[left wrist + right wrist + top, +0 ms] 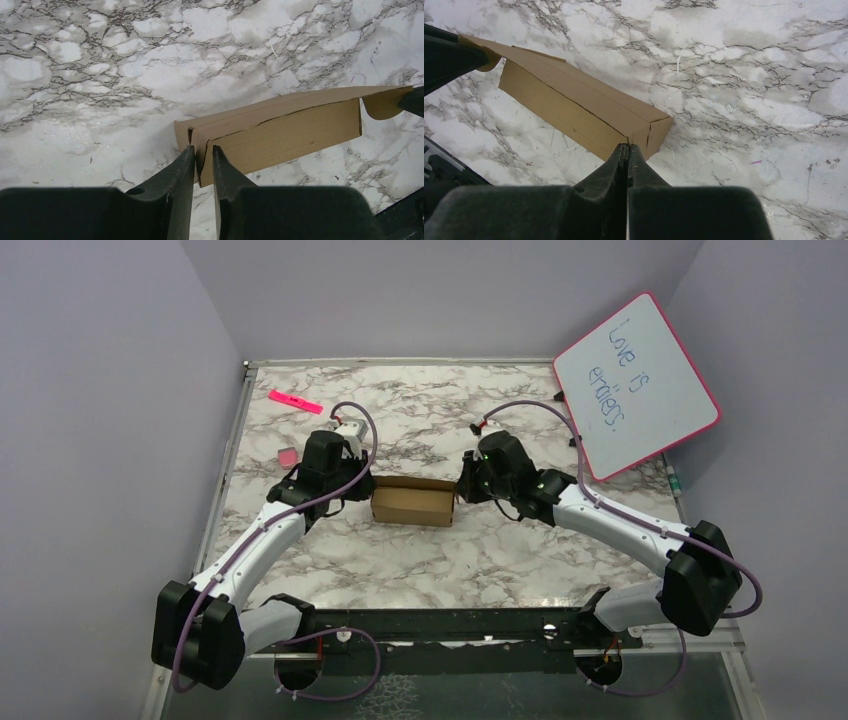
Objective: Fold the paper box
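The paper box (412, 502) is a small brown cardboard box lying lengthwise on the marble table, between my two arms. My left gripper (358, 495) is at its left end. In the left wrist view the box (290, 135) runs off to the right, and my left gripper (203, 149) is still slightly open around the cardboard edge of its near end. My right gripper (462, 490) is at the box's right end. In the right wrist view its jaws (628, 146) are pressed together, tips touching the near corner of the box (569, 107). No cardboard shows between them.
A pink-framed whiteboard (635, 385) with writing leans at the back right. A pink marker (295, 400) and a small pink block (286, 456) lie at the back left. Grey walls enclose the table (420, 560) on three sides.
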{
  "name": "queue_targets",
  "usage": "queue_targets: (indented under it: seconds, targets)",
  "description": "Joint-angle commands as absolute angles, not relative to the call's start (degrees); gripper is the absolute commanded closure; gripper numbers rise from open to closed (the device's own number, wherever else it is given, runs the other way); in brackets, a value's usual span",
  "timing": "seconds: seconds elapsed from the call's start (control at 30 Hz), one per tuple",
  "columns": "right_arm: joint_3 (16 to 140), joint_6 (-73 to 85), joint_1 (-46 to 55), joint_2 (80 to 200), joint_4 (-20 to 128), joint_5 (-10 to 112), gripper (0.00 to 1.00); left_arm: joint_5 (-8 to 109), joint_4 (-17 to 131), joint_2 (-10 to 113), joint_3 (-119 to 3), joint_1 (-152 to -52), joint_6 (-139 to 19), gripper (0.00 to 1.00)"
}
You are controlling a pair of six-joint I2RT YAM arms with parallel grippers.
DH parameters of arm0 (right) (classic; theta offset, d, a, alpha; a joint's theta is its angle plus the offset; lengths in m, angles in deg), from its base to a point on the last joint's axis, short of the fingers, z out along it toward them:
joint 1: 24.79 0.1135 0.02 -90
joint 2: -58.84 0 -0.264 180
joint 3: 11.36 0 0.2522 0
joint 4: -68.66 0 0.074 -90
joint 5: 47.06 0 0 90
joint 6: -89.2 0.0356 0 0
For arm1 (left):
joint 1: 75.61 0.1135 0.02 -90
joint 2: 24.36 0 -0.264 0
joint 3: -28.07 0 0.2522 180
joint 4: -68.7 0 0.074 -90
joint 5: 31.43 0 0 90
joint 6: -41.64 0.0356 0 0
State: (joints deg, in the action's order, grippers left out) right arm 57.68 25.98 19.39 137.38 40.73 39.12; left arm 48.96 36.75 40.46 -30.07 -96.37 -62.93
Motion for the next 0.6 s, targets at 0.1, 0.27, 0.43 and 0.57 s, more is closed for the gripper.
queue_targets:
  seconds: [0.1,0.27,0.43,0.57]
  targets:
    - [59.78,29.05,19.59,137.70,40.90,39.52,0.97,45.36,37.59,40.34,-30.43,-96.53,-65.16,0.81]
    - [61.36,31.36,19.60,138.46,39.87,39.12,0.99,44.71,38.05,40.50,-30.03,-96.53,-65.68,0.82]
    - [62.23,33.22,19.59,139.58,38.97,38.73,0.99,44.77,38.20,40.50,-29.66,-96.55,-65.64,0.82]
    - [62.34,34.88,19.60,140.30,39.24,38.89,0.99,44.60,38.37,40.66,-29.42,-96.53,-65.68,0.82]
